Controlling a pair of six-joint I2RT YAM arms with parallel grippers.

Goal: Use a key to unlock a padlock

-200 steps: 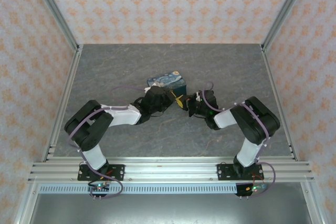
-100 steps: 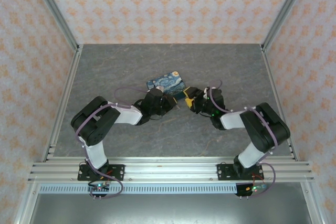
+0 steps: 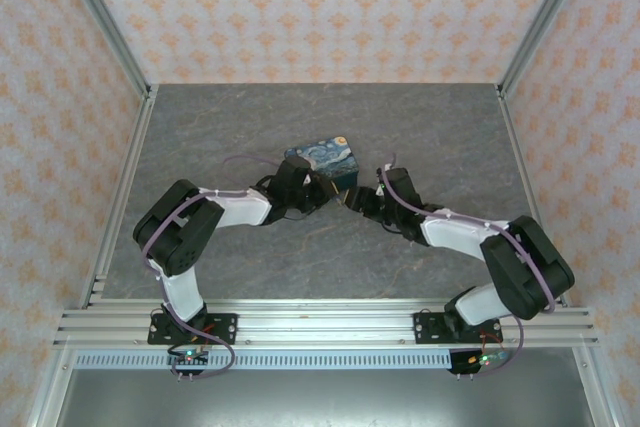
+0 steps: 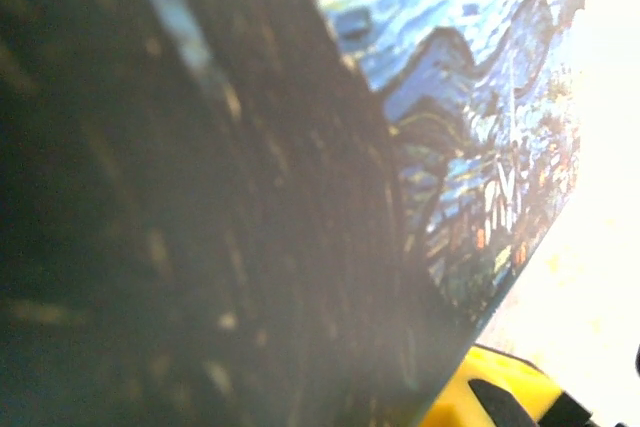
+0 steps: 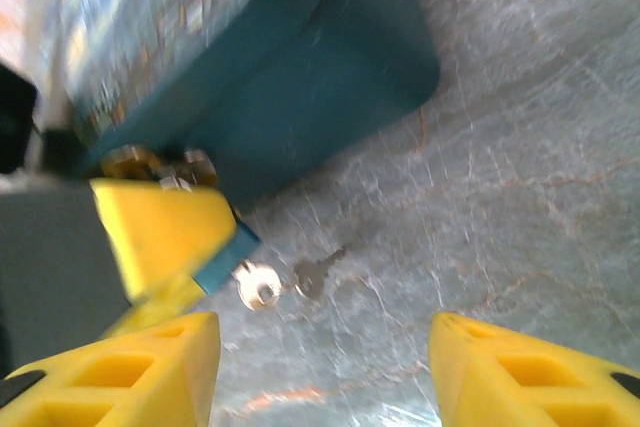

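The padlock, a tiny bluish-teal piece, sits just in front of the near lower edge of the box, close over the table. It is in the middle of the work area, between the two grippers. In the right wrist view, a silvery key with a round, holed head sticks out from the padlock's right end, touching it. A second small key lies just right of the first. Whether the two are joined cannot be told.

The left gripper reaches in from the left, and its yellow fingers are clenched on the padlock, one above it and one below. The left wrist view is blurred. It shows a dark mass on the left, the box's blue swirly pattern to the right, and a bit of yellow at the bottom right.

The right gripper hangs near the padlock on its right, a little apart from it. Its jaws are spread wide and grasp nothing, with bare table between its yellow fingertips.

From above, the box lies at a tilt behind the two wrists, which meet in front of it.
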